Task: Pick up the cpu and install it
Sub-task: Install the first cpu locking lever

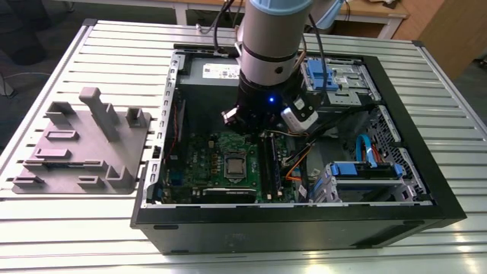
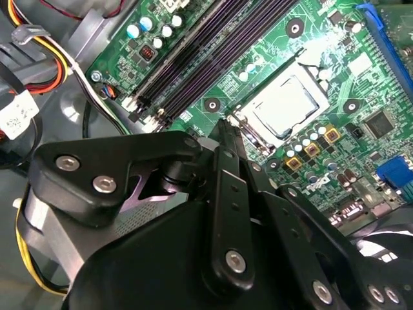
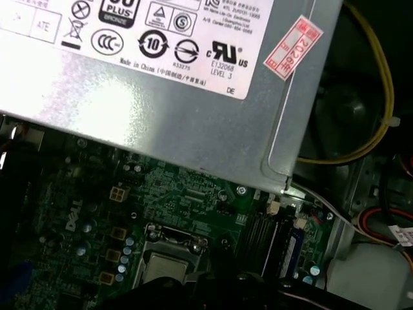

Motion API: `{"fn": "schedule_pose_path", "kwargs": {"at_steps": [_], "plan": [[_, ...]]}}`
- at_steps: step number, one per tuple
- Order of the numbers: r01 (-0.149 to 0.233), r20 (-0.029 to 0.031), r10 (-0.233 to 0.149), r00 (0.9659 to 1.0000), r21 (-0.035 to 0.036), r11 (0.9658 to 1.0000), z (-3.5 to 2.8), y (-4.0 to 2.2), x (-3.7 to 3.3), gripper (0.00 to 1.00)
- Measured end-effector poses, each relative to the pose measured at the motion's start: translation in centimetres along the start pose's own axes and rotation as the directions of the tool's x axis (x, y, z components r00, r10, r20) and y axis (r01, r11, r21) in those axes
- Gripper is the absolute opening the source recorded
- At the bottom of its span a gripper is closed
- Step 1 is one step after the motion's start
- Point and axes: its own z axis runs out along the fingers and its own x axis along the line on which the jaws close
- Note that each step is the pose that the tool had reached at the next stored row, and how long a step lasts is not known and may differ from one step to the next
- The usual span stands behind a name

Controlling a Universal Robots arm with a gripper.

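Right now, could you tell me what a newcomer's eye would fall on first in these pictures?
The big grey robot arm reaching down into the open black computer case catches the eye first in the exterior view. Below it lies the green motherboard, with the small silver-grey square cpu already sitting in its metal-framed socket. On the exterior view's left, a grey plastic fixture rests on the slatted metal table.

Cpu socket open from above; power supply close behind, memory slots flank one side.
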Motion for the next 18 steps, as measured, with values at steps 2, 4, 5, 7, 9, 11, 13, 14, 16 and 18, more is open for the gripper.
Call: {"fn": "schedule_pose_path", "kwargs": {"at_steps": [2, 4, 5, 7, 9, 11, 13, 14, 16, 18], "plan": [[0.0, 0.0, 0.0, 1.0, 0.0, 1.0, 0.02, -0.43, 0.12, 0.11], [0.0, 0.0, 0.0, 1.0, 0.0, 1.0, 0.05, -0.94, 0.26, 0.11], [0.0, 0.0, 0.0, 1.0, 0.0, 1.0, 0.08, -1.19, 0.33, 0.11], [0.0, 0.0, 0.0, 1.0, -0.0001, 1.0, 0.15, -1.65, 0.45, 0.11], [0.0, 0.0, 0.0, 1.0, 0.0, 1.0, 0.29, -2.0, 0.55, 0.11], [0.0, 0.0, 0.0, 1.0, 0.0, 1.0, 0.51, -2.2, 0.61, 0.11], [0.0, 0.0001, 0.0, 1.0, -0.0001, 1.0, 0.8, -2.33, 0.66, 0.11], [-0.001, 0.0001, 0.001, 1.0, -0.0001, 1.0, 0.95, -2.4, 0.68, 0.11], [-0.001, 0.0001, 0.001, 1.0, -0.0001, 1.0, 1.21, -2.53, 0.73, 0.11], [-0.001, 0.0002, 0.001, 1.0, -0.0001, 1.0, 1.32, -2.57, 0.75, 0.11]]}}
